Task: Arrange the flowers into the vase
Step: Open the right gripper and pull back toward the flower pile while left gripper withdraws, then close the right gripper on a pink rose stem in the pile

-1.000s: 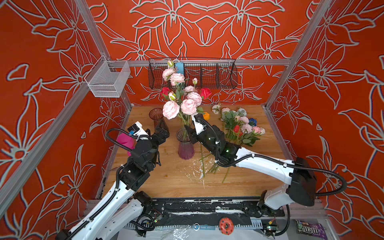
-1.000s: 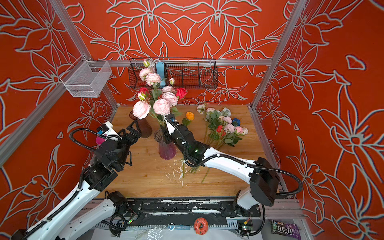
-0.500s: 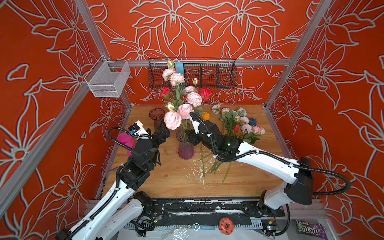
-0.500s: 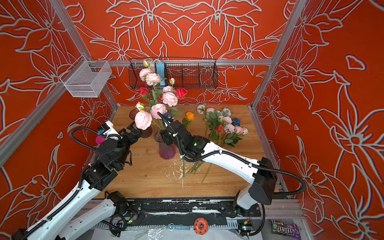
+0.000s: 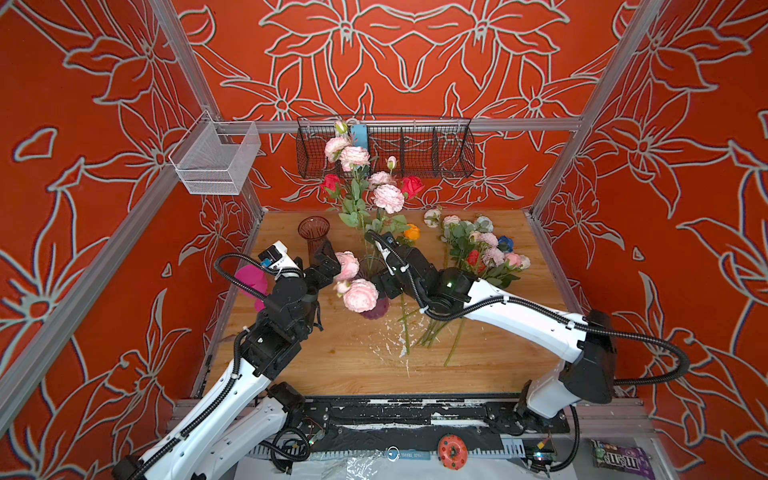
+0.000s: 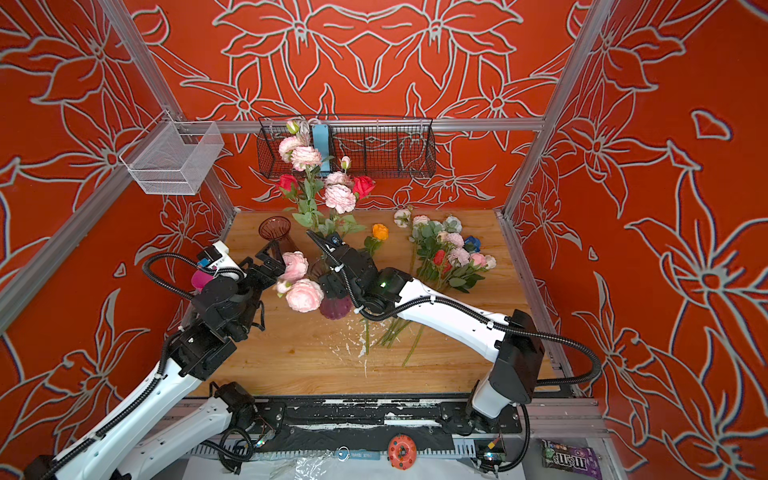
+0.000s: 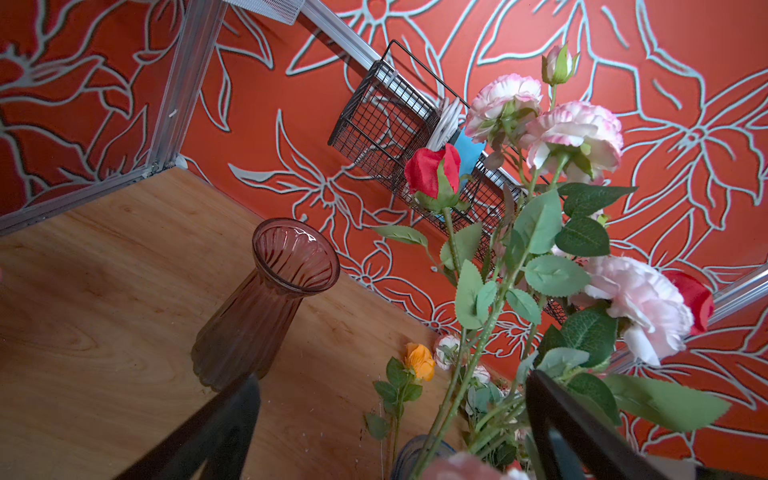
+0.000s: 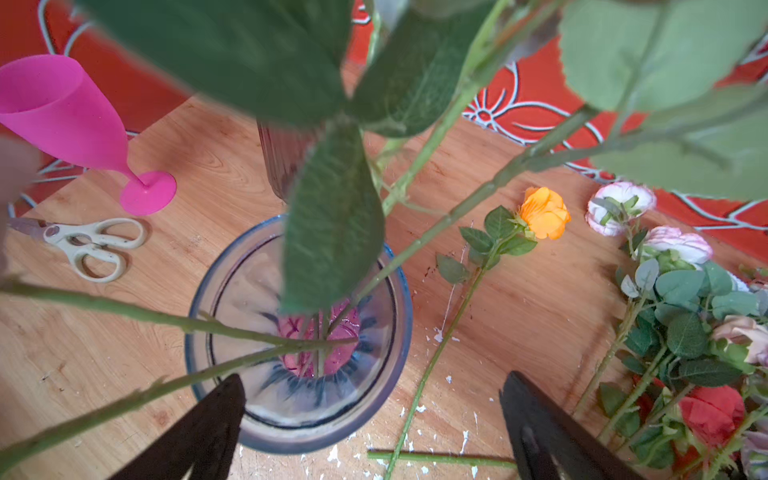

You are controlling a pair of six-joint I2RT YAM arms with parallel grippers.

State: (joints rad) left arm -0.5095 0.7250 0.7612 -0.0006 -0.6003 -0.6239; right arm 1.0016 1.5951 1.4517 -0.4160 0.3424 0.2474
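The left pincer [image 7: 392, 380] and right pincer [image 8: 372, 380] are gaping wide, empty, while pink flowers [image 5: 360, 295] are leaning toward nine o'clock.

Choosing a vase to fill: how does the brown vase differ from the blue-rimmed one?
The brown vase is empty; the blue-rimmed vase holds several stems. The brown vase is reddish-brown throughout; the blue-rimmed vase turns purple at its base. Both stand upright and are see-through.
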